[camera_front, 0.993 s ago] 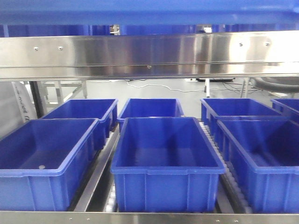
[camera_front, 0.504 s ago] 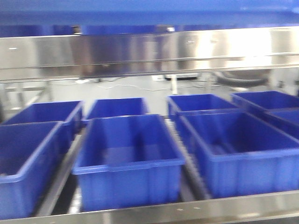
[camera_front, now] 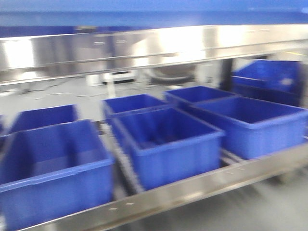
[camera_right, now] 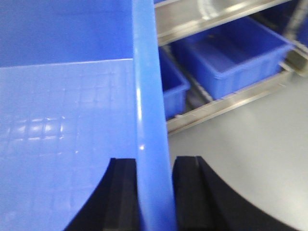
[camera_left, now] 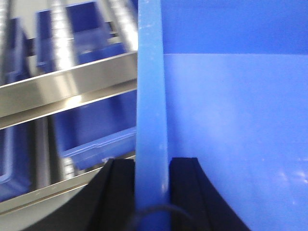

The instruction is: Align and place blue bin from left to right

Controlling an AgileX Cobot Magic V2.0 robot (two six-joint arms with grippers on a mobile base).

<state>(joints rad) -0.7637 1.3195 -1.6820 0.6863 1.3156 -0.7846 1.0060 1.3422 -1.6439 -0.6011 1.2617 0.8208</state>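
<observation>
The blue bin [camera_left: 231, 125] hangs in the air between the two arms, clear of the rack, carried only by its rim. The left gripper [camera_left: 152, 166] is pinching the pale upper edge of one wall, with a black finger [camera_left: 118, 192] pressed to each face of it. The right gripper [camera_right: 154, 166] pinches the facing wall's rim the same way, so the bin's smooth inside [camera_right: 62, 144] lies between them.

Beyond the left rim, a steel rail [camera_left: 67, 86] crosses below, with a shelved bin [camera_left: 96, 130] and a roller track [camera_left: 60, 29] behind it. Past the right rim are another shelved bin [camera_right: 231, 53] and bare grey floor [camera_right: 255, 159]. The front view is smeared. It shows the rack's row of bins [camera_front: 163, 139] behind the front rail [camera_front: 192, 190], and which lane is free cannot be read from it.

The main risk is the grip itself. Each hold is a narrow pinch on a thin plastic edge, so if one arm leads the other, the bin could twist and slide out of the fingers. On the way in, a low corner could catch the steel rail or knock a seated bin. If it is set down crooked on the rollers, it would sit out of line with its neighbours.
</observation>
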